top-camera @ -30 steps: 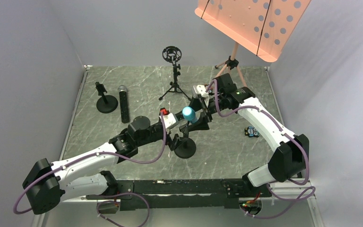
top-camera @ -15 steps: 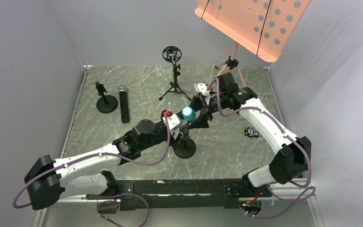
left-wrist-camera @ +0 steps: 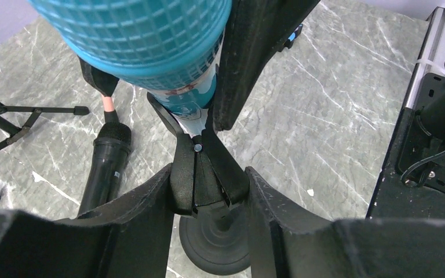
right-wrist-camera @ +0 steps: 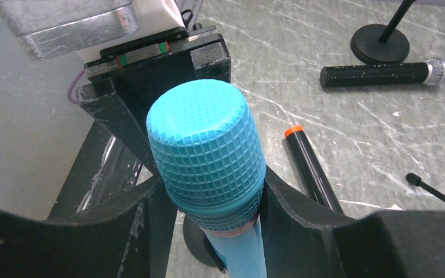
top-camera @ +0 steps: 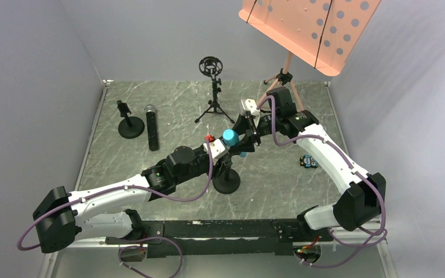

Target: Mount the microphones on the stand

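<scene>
At the far left of the counter (top-camera: 168, 104) a small desk stand (top-camera: 130, 123) with a round foot stands upright. Just beside it, on its right, the black microphone with a silver mesh head (top-camera: 151, 128) lies flat, with the mesh end away from the arms; neither has moved. The left arm has reached further toward the middle than one second ago. The left hand (left-wrist-camera: 208, 191), which was wide then, is now narrow: its two fingers (left-wrist-camera: 145, 220) stand on both sides of the clip (left-wrist-camera: 200, 174) of the middle stand (top-camera: 227, 182) and seem to touch it on each side. The cyan microphone (top-camera: 230, 137) is in the air above this clip, tilted, with its mesh head up and its lower end reaching the fork of the clip; the head is almost in the same place as before. On the counter near the foot of this stand lies the black microphone with an orange end (right-wrist-camera: 312, 171). The right hand (right-wrist-camera: 213, 191) has also closed in and holds the cyan microphone just under the head, with one finger pressed on each side. The elbow of the right arm has shifted a little to the right.
</scene>
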You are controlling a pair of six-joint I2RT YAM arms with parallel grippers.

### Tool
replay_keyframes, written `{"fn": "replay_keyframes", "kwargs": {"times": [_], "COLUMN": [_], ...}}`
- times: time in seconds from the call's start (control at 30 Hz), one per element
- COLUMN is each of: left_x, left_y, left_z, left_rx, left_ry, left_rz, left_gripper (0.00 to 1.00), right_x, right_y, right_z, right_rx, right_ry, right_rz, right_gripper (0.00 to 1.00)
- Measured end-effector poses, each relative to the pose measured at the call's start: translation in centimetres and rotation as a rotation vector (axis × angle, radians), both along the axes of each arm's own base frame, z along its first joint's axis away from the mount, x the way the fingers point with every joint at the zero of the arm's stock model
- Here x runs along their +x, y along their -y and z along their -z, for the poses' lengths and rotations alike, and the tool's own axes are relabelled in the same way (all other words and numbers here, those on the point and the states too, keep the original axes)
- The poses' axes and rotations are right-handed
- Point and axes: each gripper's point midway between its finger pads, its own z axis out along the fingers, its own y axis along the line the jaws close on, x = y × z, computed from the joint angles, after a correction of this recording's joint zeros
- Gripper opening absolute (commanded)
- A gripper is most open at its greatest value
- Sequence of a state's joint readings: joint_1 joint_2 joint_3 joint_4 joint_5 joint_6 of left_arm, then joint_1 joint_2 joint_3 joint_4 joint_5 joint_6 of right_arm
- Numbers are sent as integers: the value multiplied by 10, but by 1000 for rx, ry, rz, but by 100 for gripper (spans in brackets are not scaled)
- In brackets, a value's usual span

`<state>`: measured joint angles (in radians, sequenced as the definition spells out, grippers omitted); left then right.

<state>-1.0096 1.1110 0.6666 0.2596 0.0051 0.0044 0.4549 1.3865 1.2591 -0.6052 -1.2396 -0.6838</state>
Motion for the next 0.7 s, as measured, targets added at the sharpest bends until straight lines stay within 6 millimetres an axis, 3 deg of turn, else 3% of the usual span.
{"fn": "replay_keyframes", "kwargs": {"times": [0.3,0.7], "left_x": [-1,-4], "left_y": [1,0], "left_z": [0,0], "left_rx": [-14,-103], "left_ry": [-22,-25], "left_rz": [-3,-12], "left_gripper": [26,24], "right_x": [-1,4], "right_y": [-1,3], "right_z": [0,-3], "right_rx": [24,95], "right_ry": [3,-84], "right_rz": [15,55], "right_gripper": [35,29]}}
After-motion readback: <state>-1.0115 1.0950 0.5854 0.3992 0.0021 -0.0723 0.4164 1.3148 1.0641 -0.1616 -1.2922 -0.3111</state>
